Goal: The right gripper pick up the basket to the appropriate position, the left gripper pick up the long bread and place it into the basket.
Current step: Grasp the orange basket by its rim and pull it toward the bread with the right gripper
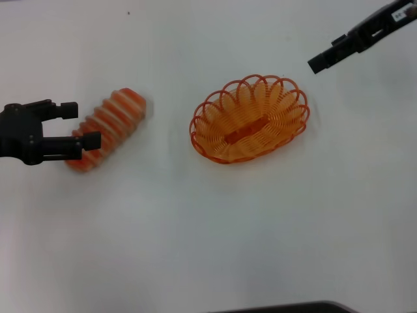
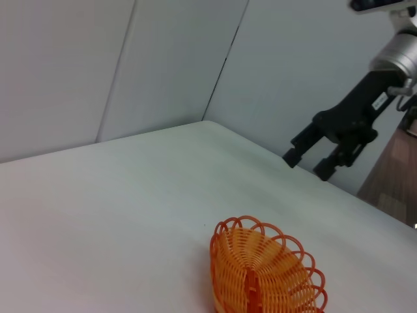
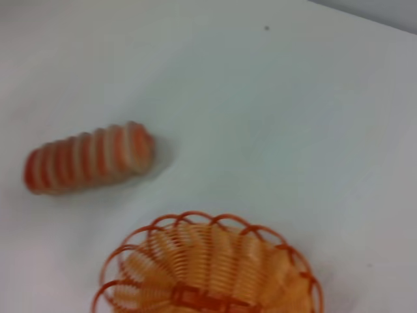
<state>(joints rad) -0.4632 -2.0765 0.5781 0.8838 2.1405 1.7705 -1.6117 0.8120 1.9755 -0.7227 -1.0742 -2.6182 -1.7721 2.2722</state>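
Note:
The long bread [image 1: 112,124], orange with cream stripes, lies slanted on the white table at the left. It also shows in the right wrist view [image 3: 88,158]. My left gripper [image 1: 79,125] is open at the bread's left end, and its lower finger overlaps the loaf; I cannot tell whether it touches. The orange basket [image 1: 251,117] stands empty on the table at the centre right and shows in both wrist views [image 2: 264,274] [image 3: 208,267]. My right gripper [image 1: 319,63] hangs above and to the right of the basket, clear of it. The left wrist view shows it open [image 2: 307,165].
The white table [image 1: 208,235] spreads all around. A dark edge [image 1: 293,308] shows at the bottom of the head view. Grey wall panels [image 2: 163,59] stand behind the table in the left wrist view.

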